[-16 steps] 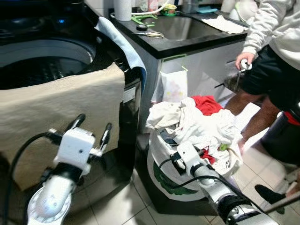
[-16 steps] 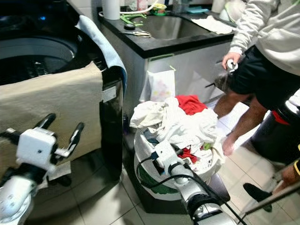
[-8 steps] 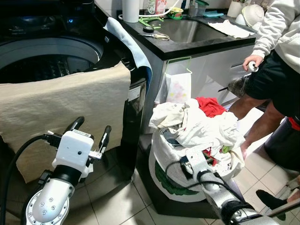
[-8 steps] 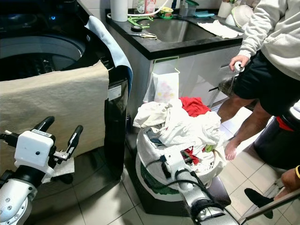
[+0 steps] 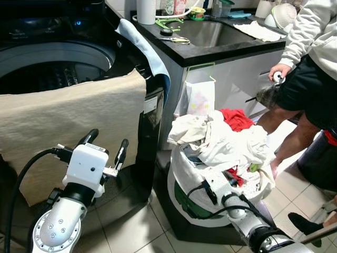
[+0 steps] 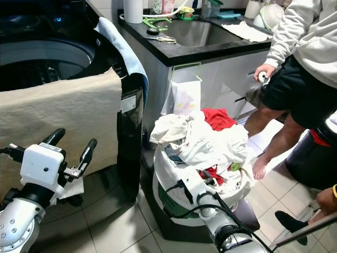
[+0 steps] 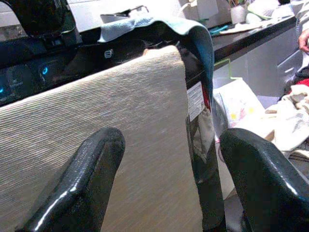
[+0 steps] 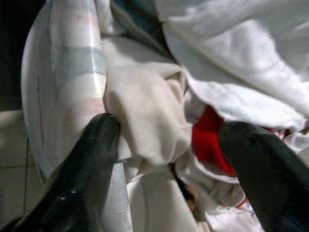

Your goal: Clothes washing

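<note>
Your right gripper (image 8: 164, 159) is spread wide, pushed into the clothes (image 5: 224, 139) heaped in the laundry basket (image 5: 181, 184). Your left gripper (image 5: 104, 148) hangs released beside the basket, before the beige cloth (image 5: 68, 121) on the washing machine (image 5: 63, 58).

**Materials and Surface Finish**

The washing machine (image 5: 58, 58) has a glossy black casing. A beige ribbed cloth (image 7: 96, 125), matt and coarse-woven, is draped over its front; a soft blue towel (image 5: 145, 50) lies beside it. The countertop (image 5: 210, 45) is smooth, polished black. The laundry basket (image 5: 184, 182) holds crumpled white and red fabric (image 8: 145, 111), matt cotton in look. Both grippers, left gripper (image 7: 166, 188) and right gripper (image 8: 169, 183), have glossy black plastic fingers (image 7: 82, 188); the arms are brushed silver metal. The floor tiles (image 5: 126, 232) are smooth and light.
</note>
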You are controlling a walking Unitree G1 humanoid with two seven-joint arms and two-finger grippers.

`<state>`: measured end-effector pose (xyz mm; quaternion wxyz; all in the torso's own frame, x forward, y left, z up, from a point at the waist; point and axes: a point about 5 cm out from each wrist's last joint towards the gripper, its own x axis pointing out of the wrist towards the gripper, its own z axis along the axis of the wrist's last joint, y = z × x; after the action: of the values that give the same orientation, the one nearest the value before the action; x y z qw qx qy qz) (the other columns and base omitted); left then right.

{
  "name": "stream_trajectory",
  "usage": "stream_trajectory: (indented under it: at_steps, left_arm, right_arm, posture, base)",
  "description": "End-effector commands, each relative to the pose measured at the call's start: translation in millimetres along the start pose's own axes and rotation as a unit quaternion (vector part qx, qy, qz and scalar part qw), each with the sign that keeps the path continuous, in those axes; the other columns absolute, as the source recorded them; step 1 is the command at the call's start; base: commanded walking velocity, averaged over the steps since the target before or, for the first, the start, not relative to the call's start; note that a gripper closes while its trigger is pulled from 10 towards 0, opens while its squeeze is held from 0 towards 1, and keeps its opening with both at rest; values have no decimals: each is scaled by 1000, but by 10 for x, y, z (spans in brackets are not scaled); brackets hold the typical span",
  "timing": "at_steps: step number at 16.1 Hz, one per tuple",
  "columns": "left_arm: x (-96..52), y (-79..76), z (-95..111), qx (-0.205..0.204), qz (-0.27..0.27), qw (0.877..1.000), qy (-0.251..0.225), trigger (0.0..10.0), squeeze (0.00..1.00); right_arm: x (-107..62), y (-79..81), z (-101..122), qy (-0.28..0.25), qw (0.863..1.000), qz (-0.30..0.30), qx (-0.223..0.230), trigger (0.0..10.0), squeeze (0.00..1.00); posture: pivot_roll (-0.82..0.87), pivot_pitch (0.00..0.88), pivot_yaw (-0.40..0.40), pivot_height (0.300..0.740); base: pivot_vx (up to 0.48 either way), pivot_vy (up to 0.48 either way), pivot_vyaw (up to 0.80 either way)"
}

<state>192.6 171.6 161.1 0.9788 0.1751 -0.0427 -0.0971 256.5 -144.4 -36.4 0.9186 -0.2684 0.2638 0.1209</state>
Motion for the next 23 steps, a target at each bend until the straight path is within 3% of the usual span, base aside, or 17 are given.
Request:
stream_trajectory:
  at_steps: [1,2,3,5,6,8,9,12,14,18,23]
  left_arm:
    - [18,8,54,0,-6,1000,-10,10000,0]
    - [28,-3,52,1,-8,1000,-10,10000,0]
    - [37,-11,40,1,-9,1000,-10,10000,0]
    - [71,-13,-1,-3,-4,1000,-7,10000,0]
    - [160,-21,-51,-16,1,1000,-8,10000,0]
    - [351,-54,-192,-40,11,999,5,10000,0]
    - [406,-42,-253,-60,24,998,14,10000,0]
    - [482,-74,-375,-102,34,994,34,10000,0]
    - [488,-284,-400,-133,1,990,37,10000,0]
    - [610,-377,-266,-112,-23,993,-7,10000,0]
    - [669,-281,-131,-100,-10,994,-47,10000,0]
  right_arm:
    - [-31,-14,-117,26,1000,-3,6,0,0]
    - [-29,-17,-114,26,1000,-9,11,8824,0]
    - [-26,-26,-105,25,999,-13,19,10000,0]
    - [9,-95,48,-23,999,-12,44,10000,0]
    - [5,-190,199,-91,993,-6,70,10000,0]
    - [-118,-387,418,-220,967,1,125,10000,0]
    - [-252,-495,565,-280,949,2,146,10000,0]
    - [-662,-764,904,-368,909,8,194,10000,0]
    - [-926,-891,929,-394,889,28,231,10000,0]
    - [-1056,-861,993,-398,893,37,209,10000,0]
    - [-876,-852,1131,-384,902,16,194,10000,0]
  posture:
    - [340,0,-87,740]
    - [344,0,-89,740]
    - [343,0,-91,740]
    - [332,0,-99,740]
    - [283,0,-101,740]
    - [236,0,-97,740]
    - [213,0,-93,740]
    - [124,0,-61,740]
    - [74,0,-24,740]
    - [62,0,-9,740]
    - [97,0,-28,740]
  base:
    - [0,0,0]
    - [0,0,0]
    - [0,0,0]
    - [0,0,0]
    - [0,0,0]
    - [0,0,0]
    - [0,0,0]
    - [0,0,0]
    - [0,0,0]
    - [0,0,0]
    - [62,54,0]
